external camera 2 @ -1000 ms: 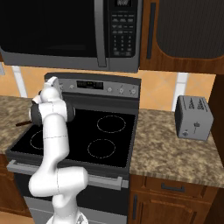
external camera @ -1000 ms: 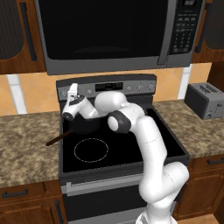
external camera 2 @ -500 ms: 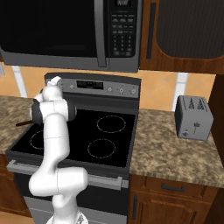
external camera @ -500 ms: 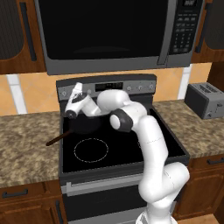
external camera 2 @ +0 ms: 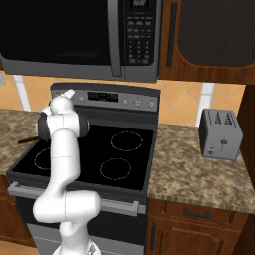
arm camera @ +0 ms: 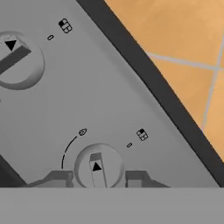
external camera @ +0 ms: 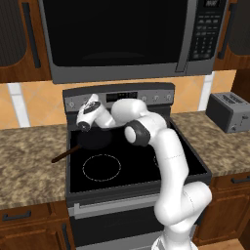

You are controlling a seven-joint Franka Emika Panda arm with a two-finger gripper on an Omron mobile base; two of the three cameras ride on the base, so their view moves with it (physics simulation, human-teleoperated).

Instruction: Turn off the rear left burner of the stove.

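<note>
The stove (external camera: 141,168) is a grey range with a black glass top and a raised back panel (external camera: 146,96). On the rear left burner (external camera: 93,140) lies a black frying pan with a brown handle sticking out to the left. My gripper (external camera: 92,101) reaches up to the left end of the panel, also seen in the right base view (external camera 2: 69,93). In the hand view the gripper (arm camera: 97,177) is shut on a small round silver knob (arm camera: 98,164), one fingertip on each side. A second knob (arm camera: 17,61) sits further along the panel.
A black-and-grey microwave (external camera: 122,39) hangs close above the stove. A toaster (external camera 2: 220,133) stands on the speckled counter to the right. White-dotted rings (external camera: 101,167) mark the other cooking zones. Wooden cabinets flank the microwave.
The hand has shifted and rolled slightly at the back panel while staying shut on the knob. The rest of the scene is the same.
</note>
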